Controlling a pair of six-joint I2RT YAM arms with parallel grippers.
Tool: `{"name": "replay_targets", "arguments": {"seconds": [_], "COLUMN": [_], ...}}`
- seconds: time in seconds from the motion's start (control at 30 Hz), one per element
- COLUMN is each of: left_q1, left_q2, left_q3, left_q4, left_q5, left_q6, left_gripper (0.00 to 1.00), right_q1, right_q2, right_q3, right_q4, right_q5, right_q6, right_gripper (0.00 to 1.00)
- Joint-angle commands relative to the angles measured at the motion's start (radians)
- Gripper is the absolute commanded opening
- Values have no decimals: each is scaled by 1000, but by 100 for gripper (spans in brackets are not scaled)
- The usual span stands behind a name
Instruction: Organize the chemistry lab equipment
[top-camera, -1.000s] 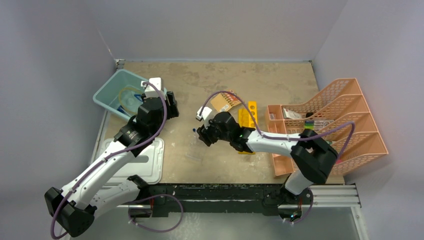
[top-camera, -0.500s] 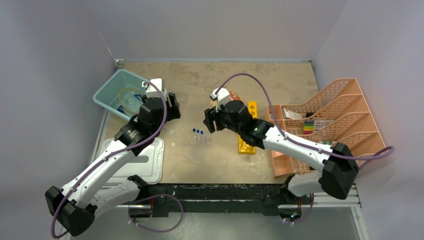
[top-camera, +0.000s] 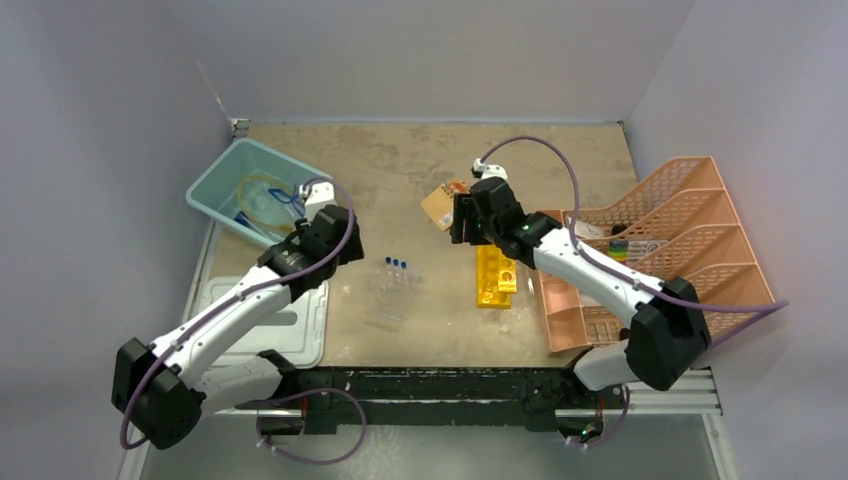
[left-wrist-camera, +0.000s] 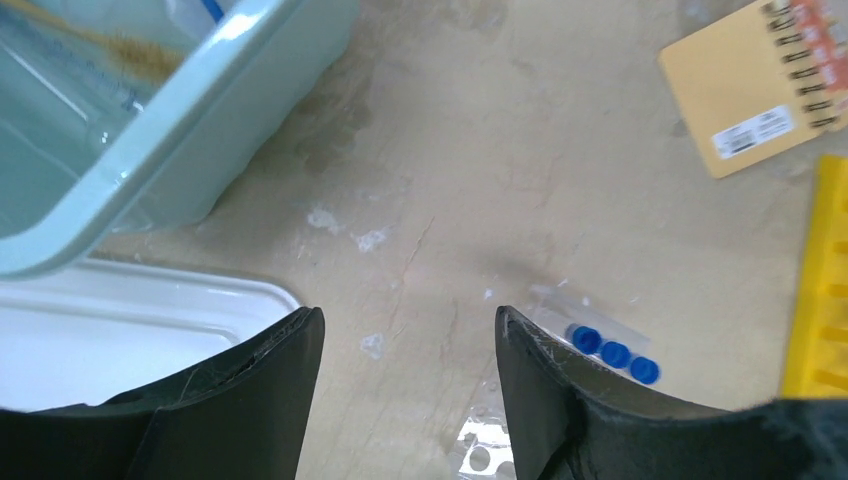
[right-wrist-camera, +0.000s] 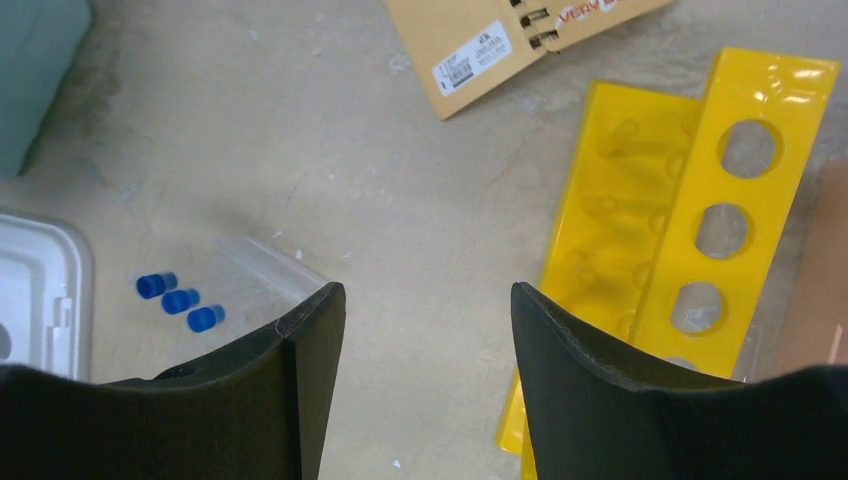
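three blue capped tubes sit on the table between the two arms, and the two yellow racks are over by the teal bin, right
Not quite. The three blue-capped tubes do sit on the table between the arms, but the two yellow racks lie on the other side, next to the pink organiser, well away from the teal bin. The top view shows it.

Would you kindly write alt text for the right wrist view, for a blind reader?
The right gripper hangs open and empty above the table. Two yellow racks lie at right, three blue-capped tubes in a clear rack at left, a tan notebook beyond.
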Motion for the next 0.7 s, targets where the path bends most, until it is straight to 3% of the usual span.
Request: {"name": "replay_targets", "arguments": {"seconds": [0.0, 0.13, 0.3, 0.57, 0.67], "left_q1": [2, 12, 59, 63, 63], "left_q2": [70, 146, 203, 340, 375], "left_q3": [-25, -36, 47, 324, 386], "left_q4": [-27, -45, 15, 1, 11], "left_q5": [-75, -110, -53, 91, 117], "left_q6": [-104, -153, -129, 39, 56], "left_gripper": [61, 56, 51, 51, 52], "right_q1": [-25, -31, -66, -206, -250], "right_q2": [42, 115, 127, 139, 165], "right_q3": [48, 102, 186, 388, 391], "right_q4": [-34, -57, -139, -464, -580], "right_q5": [30, 86, 222, 260, 256], "right_q6": [18, -32, 1, 90, 129], "right_gripper": [63, 58, 51, 37, 30]}}
